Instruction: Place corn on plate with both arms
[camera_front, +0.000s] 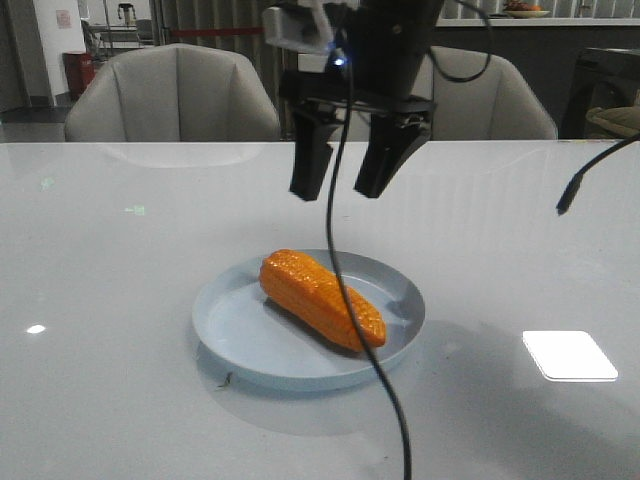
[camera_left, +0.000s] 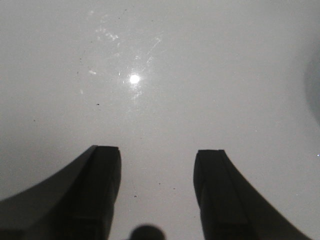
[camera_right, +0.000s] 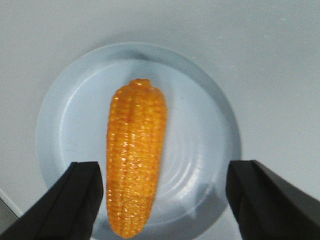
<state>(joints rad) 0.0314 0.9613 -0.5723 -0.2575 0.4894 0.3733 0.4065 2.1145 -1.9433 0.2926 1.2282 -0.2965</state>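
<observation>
The orange corn (camera_front: 320, 297) lies diagonally on the pale-blue plate (camera_front: 235, 335) in the middle of the table. My right gripper (camera_front: 338, 190) hangs open well above the plate, holding nothing. In the right wrist view the corn (camera_right: 136, 165) rests lengthwise on the plate (camera_right: 205, 125), and the right gripper (camera_right: 165, 172) has its fingers spread wide, clear of the cob. My left gripper (camera_left: 157, 152) is open over bare table with nothing between its fingers; it does not show in the front view.
A black cable (camera_front: 372, 355) hangs from the right arm down across the plate's front. Another cable end (camera_front: 568, 198) dangles at the right. Two grey chairs (camera_front: 175, 95) stand behind the table. A bright light patch (camera_front: 568, 355) reflects on the tabletop.
</observation>
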